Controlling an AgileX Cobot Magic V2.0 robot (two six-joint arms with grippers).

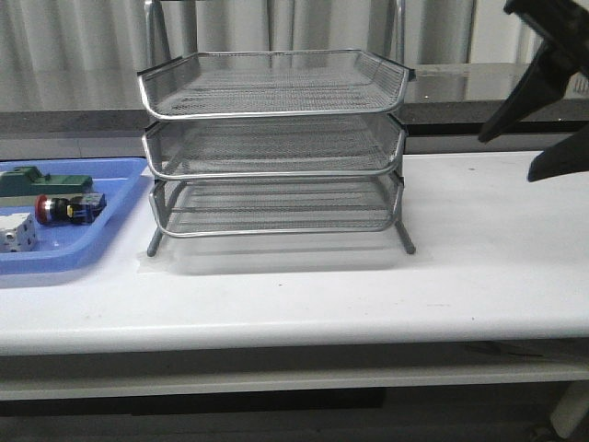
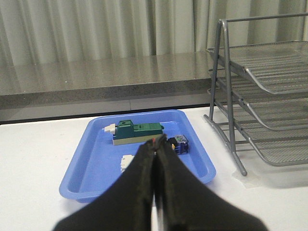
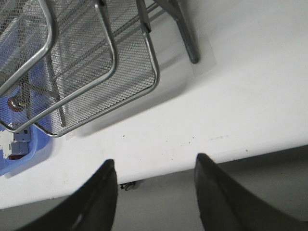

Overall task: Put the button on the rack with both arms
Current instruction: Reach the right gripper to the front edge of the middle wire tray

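The button (image 1: pixel 63 208) lies on its side in the blue tray (image 1: pixel 110 230) at the left end of the white bench (image 1: pixel 479 267), between a green block (image 1: pixel 41 182) and a white block (image 1: pixel 16 232). No words can be read on any of them. The rack (image 1: pixel 276 147) stands in the middle of the bench, its three trays bare. The left gripper (image 2: pixel 156 144) has its fingers pressed together short of the tray. The right gripper (image 3: pixel 156 166) hangs over the right end with fingers spread wide, holding nothing.

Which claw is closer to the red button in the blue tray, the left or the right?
Left. The left claw is held up short of the tray, facing the button; the right claw is beyond the rack.
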